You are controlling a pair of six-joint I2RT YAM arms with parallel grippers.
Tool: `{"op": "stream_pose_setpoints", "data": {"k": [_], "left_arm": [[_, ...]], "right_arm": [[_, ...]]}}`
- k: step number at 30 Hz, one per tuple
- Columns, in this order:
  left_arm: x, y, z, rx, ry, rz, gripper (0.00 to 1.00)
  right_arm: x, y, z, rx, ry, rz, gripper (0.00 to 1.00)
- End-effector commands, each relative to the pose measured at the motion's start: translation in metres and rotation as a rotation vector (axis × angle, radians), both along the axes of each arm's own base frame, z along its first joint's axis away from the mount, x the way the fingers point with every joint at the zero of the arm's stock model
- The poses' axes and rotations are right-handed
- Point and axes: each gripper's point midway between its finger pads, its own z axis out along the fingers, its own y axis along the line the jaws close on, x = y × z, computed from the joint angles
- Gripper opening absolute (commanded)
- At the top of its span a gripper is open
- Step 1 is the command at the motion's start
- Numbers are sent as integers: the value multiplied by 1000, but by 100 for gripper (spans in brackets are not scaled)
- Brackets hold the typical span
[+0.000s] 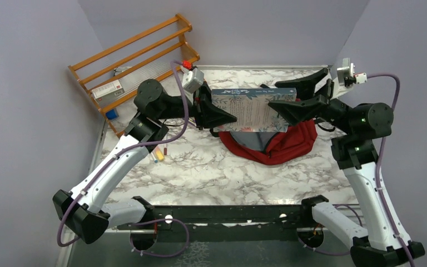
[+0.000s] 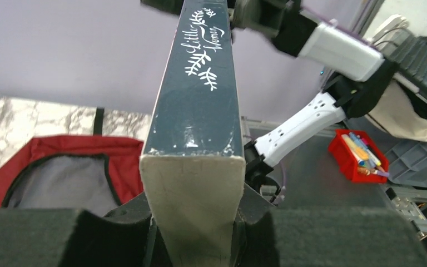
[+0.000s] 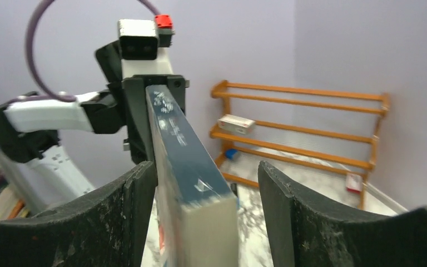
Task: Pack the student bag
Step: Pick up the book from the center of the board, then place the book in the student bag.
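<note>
A thick dark blue book (image 1: pixel 253 108) hangs level over the student bag (image 1: pixel 289 144), a dark red backpack lying open with its grey lining (image 2: pixel 61 178) showing. My left gripper (image 1: pixel 225 117) is shut on the book's left end, and the page edge (image 2: pixel 192 206) sits clamped between its pads. My right gripper (image 1: pixel 275 95) is at the book's right end and stands open. In the right wrist view the book (image 3: pixel 183 150) leans against the left finger (image 3: pixel 139 194), and a clear gap separates it from the right finger (image 3: pixel 281 200).
A wooden shelf rack (image 1: pixel 133 55) stands at the back left with a small box (image 1: pixel 107 89) on it. A few pens (image 1: pixel 158 153) lie on the marble table left of the bag. Purple walls close in the back and both sides.
</note>
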Motion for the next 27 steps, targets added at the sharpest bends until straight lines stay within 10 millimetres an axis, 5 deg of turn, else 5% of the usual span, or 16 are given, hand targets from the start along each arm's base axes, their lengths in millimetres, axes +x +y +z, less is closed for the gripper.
{"op": "stream_pose_setpoints", "data": {"k": [1, 13, 20, 27], "left_arm": [[24, 3, -11, 79, -34, 107, 0], [94, 25, -96, 271, 177, 336, 0], [138, 47, -147, 407, 356, 583, 0], [151, 65, -174, 423, 476, 714, 0]], "right_arm": [[33, -29, -24, -62, 135, -307, 73], [76, -116, -95, -33, 409, -884, 73], [109, -112, -172, -283, 654, -909, 70], [132, -100, -239, -532, 840, -835, 76]]}}
